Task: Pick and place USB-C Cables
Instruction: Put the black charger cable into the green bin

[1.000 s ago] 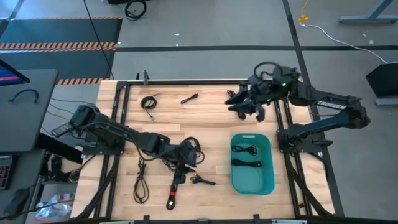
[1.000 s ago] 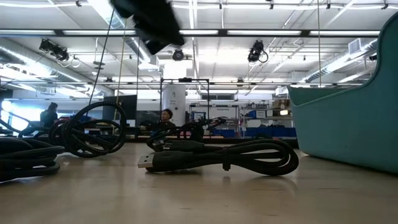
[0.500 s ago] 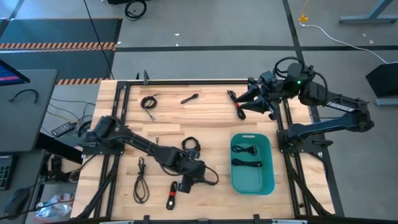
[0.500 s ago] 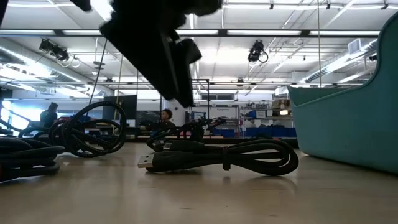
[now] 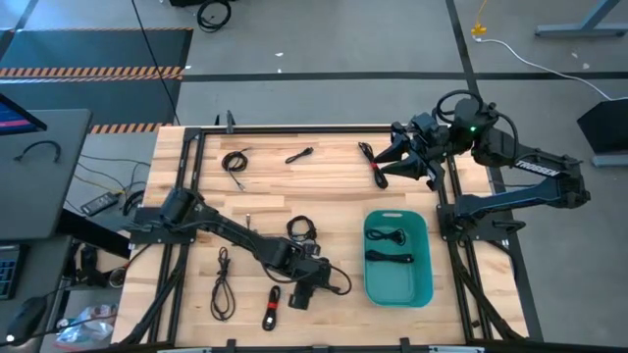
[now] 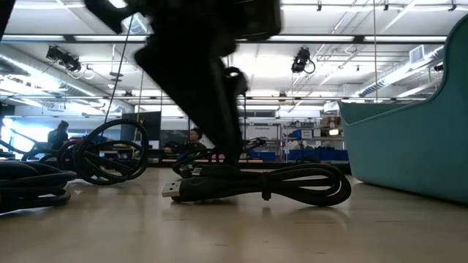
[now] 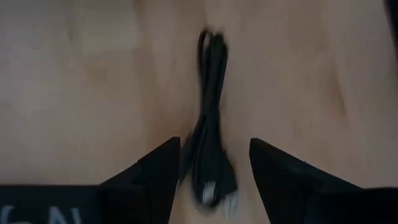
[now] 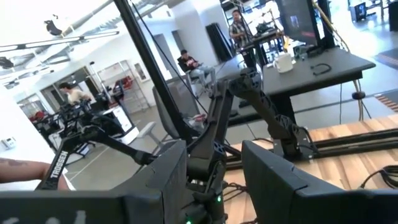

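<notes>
1. Since a second back the left arm has swung from the surface's middle toward its near edge; its left gripper [image 5: 312, 286] now sits low over a bundled cable [image 7: 210, 149]. The right arm has pulled back to the far right corner and holds there.
2. Surface [image 5: 334, 172]: pale wood planks, largest thing in view. Teal tub [image 5: 398, 259] on its right side, two cables [image 5: 390, 247] already inside.
3. Right gripper [image 5: 404, 162] is raised at the far right, jaws parted and empty (a bundled cable with a red band [image 5: 374, 164] lies just beside it on the wood).
4. Left jaws stand wide, one finger on each side of the bundle, nothing gripped yet. The bundle lies flat on the wood just left of the tub.
5. Other cables wait: the red-banded one [image 5: 270, 309] near the front edge, a long loop [image 5: 223, 284] to its left, small coils [image 5: 235, 161] at the far side.
6. To do this step well, I judge: keep the bundle centred between the fingers, go down until the tips near the wood, close across all strands at mid-length so no loop slips free, then lift straight before swinging to the tub.
</notes>
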Robot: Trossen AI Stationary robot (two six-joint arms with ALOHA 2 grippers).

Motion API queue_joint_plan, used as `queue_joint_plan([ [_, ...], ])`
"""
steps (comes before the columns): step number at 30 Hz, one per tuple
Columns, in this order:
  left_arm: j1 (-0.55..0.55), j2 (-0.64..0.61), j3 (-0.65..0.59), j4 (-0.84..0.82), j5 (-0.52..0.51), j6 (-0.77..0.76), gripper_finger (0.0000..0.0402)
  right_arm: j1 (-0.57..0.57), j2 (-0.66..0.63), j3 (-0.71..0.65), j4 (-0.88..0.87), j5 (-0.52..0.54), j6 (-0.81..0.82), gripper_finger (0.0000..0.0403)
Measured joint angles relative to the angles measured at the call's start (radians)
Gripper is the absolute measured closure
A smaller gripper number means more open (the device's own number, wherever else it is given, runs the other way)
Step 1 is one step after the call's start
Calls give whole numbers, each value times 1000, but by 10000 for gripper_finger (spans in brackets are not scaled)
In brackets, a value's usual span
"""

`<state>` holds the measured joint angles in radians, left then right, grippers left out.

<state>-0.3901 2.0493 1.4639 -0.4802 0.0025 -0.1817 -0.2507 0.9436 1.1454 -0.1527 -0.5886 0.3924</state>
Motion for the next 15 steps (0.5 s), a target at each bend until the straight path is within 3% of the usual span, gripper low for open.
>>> queue_joint_plan([
  [15,15,62,-1,2,29,-15,200,-2,-12,0,127,-41,32,243],
])
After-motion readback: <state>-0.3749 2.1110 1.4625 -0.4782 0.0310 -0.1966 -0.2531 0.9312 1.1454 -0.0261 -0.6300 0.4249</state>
